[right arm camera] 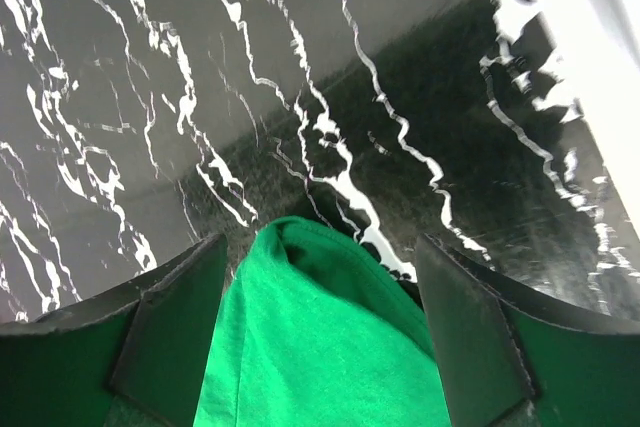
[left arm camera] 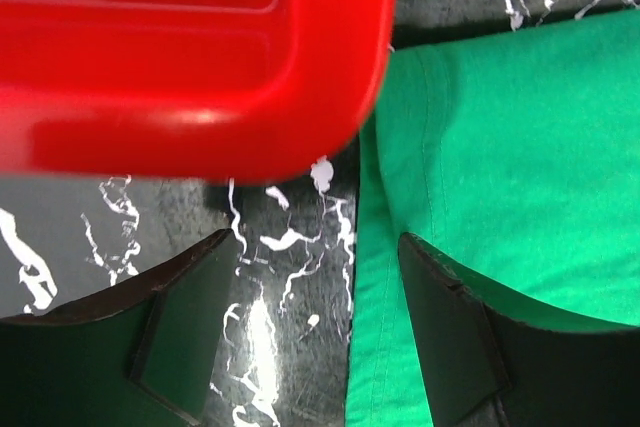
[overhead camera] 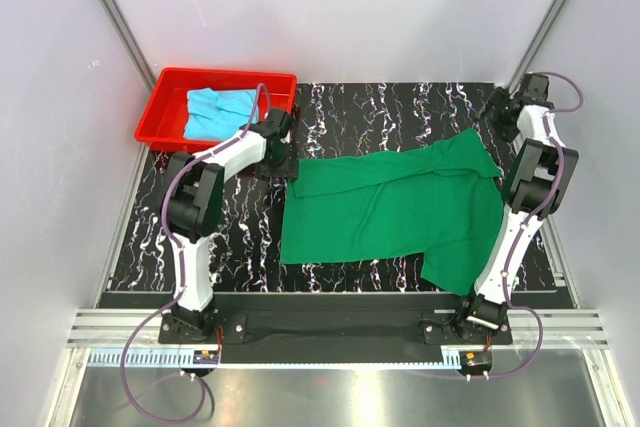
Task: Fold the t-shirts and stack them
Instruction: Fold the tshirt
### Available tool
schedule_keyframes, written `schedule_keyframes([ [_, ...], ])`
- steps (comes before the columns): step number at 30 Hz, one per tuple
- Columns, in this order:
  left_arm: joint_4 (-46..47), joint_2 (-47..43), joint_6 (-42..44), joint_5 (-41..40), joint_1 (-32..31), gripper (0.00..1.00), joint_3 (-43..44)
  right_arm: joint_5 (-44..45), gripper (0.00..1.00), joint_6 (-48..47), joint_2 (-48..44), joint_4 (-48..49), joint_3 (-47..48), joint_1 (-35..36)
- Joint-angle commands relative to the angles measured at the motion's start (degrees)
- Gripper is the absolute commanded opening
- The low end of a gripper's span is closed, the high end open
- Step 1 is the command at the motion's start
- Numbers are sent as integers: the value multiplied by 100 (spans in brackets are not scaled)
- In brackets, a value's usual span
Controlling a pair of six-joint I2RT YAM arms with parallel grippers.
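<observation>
The dark green t-shirt point(overhead camera: 400, 209) lies spread, partly rumpled, on the black marbled mat. The light cyan-blue t-shirt point(overhead camera: 220, 110) lies bunched in the red tray point(overhead camera: 160, 107). My left gripper point(overhead camera: 284, 164) is open at the green shirt's far left corner. In the left wrist view this gripper point(left arm camera: 315, 242) straddles the shirt's hemmed edge point(left arm camera: 400, 247), one finger over bare mat, the other point(left arm camera: 450, 337) over cloth. My right gripper point(overhead camera: 497, 117) is open at the shirt's far right corner. In the right wrist view the gripper point(right arm camera: 320, 242) has a rounded fold of green cloth point(right arm camera: 320, 327) between its spread fingers.
The red tray's corner point(left arm camera: 300, 97) hangs just beyond the left fingers. White walls enclose the mat point(overhead camera: 400, 107) on three sides, and the right wall point(right arm camera: 600, 27) is close to the right gripper. The arm bases stand on a rail along the near edge point(overhead camera: 330, 332).
</observation>
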Motion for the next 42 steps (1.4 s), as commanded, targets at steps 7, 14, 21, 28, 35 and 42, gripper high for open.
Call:
schedule_keyframes([
  [7,164,223,-170,386,71,65,148,-517,73,60,208,-73,33,17],
  [14,226,381,-459,711,79,50,24,-614,56,253,121,234,-503,17],
  [21,173,241,-943,562,80,0,-694,-17,8,596,15,638,-759,17],
  [28,427,-654,-1409,438,44,0,-1794,801,0,877,94,788,-346,17],
  [35,32,-1129,-1040,8,36,34,-1883,361,57,834,121,-45,235,87],
  [42,375,-2237,-680,928,-34,64,-2630,1793,90,763,-1090,-2154,350,140],
])
